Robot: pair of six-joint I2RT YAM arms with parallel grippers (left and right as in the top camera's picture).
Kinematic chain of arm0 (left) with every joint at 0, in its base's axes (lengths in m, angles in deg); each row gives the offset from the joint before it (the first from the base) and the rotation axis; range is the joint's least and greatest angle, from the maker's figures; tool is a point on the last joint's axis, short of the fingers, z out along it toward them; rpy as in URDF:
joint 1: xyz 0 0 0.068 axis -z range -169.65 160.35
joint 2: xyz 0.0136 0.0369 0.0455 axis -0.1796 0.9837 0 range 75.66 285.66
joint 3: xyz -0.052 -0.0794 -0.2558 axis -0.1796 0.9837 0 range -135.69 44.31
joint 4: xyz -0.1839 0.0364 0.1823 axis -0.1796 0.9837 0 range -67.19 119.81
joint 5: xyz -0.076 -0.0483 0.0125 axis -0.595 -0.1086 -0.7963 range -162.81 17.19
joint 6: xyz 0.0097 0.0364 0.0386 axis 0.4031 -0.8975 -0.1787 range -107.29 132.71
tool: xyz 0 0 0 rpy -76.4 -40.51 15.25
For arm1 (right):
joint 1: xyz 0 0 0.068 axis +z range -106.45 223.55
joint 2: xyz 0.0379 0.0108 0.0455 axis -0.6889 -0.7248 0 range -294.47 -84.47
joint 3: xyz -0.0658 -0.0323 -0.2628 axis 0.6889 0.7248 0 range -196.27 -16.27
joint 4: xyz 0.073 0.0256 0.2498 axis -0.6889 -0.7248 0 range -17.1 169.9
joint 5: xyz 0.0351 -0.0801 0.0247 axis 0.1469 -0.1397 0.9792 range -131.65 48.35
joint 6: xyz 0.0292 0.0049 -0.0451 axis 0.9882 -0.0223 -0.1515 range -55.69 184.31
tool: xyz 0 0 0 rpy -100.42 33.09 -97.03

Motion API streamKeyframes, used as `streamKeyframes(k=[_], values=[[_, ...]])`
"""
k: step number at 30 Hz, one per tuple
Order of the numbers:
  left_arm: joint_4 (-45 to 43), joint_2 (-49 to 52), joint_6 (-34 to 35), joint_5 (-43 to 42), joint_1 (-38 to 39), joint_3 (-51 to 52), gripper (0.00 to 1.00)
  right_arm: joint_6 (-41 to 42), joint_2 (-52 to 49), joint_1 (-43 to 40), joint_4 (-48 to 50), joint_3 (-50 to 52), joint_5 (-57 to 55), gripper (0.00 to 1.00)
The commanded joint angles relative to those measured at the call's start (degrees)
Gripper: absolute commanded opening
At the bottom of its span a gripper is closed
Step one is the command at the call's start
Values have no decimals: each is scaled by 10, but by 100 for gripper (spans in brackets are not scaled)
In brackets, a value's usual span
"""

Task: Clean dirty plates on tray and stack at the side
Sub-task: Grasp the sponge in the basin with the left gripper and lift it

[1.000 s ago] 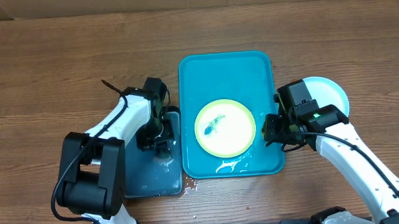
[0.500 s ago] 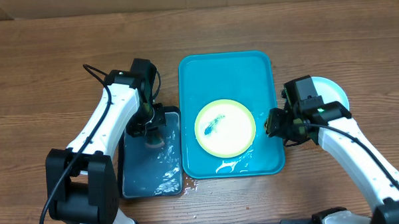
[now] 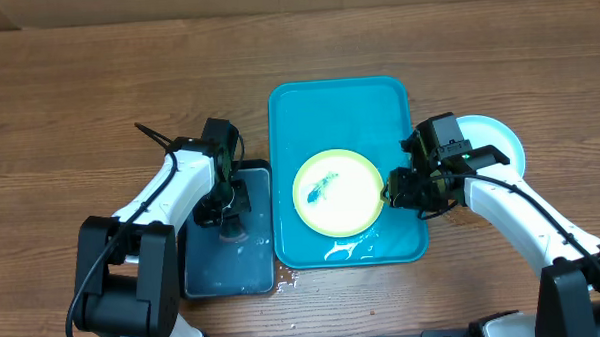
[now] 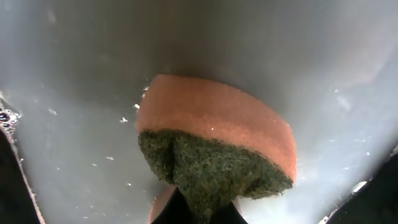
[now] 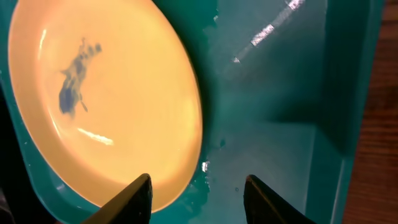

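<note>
While part open, grips nothing at the right gripper (image 5: 198, 190). Hangs just above the yellow-green plate (image 5: 124, 106) with its blue smear (image 5: 74, 81), flat in the turquoise tray (image 3: 338, 102). Leaves the pale blue plate (image 3: 499, 142) behind it on the table (image 3: 77, 96). Clamps a sponge (image 4: 217, 149) at the left gripper (image 3: 227, 216), against the wet black tray (image 3: 208, 267) directly beneath.

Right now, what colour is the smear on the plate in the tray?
Dark blue smear on a yellow-green plate; clearest in the right wrist view.
</note>
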Motion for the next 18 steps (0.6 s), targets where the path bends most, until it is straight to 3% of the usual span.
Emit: streamKeyframes(k=[1,12,16,18], values=[[7,-1,12,10,-1,-3,4,2,-2,0,20,6,14,49],[-54,3,12,8,0,36,4,0,-12,31,46,23,16,49],[-24,3,12,-7,-4,23,4,7,-12,43,55,23,-9,48],[34,2,5,-21,-12,-24,4,41,-12,44,62,23,-35,41]])
